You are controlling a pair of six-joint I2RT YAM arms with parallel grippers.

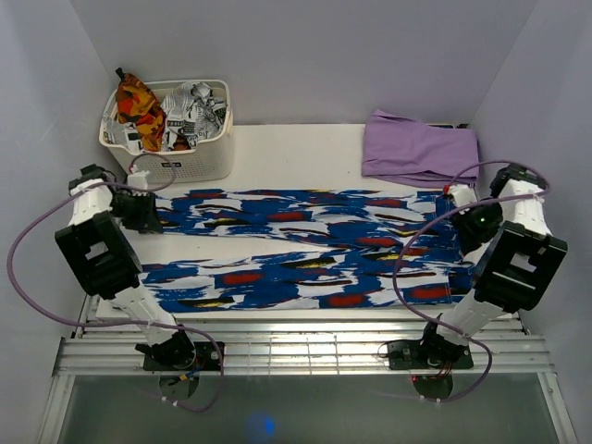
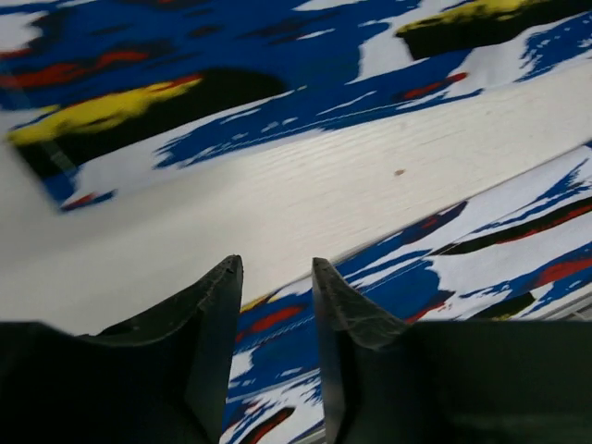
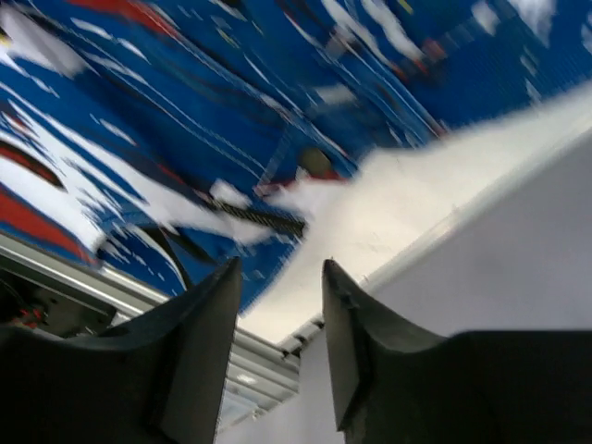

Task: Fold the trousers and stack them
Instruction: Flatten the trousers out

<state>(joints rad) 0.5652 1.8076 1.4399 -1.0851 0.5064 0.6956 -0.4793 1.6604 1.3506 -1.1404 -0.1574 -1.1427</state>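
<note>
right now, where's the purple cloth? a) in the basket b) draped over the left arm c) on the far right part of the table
c, the purple cloth lies on the table at its far right, behind the trousers, well away from the basket at the far left.

A white plastic laundry basket (image 1: 199, 165) stands at the far left corner of the white surface (image 1: 296, 153), heaped with an orange-red printed garment (image 1: 139, 104) on its left side and black-and-white printed clothes (image 1: 196, 109) filling the rest. At the far right corner a plain lilac-purple garment (image 1: 421, 148) lies loosely folded, well apart from the basket. A slatted metal rack (image 1: 305, 351) runs along the near edge of the surface.
</note>
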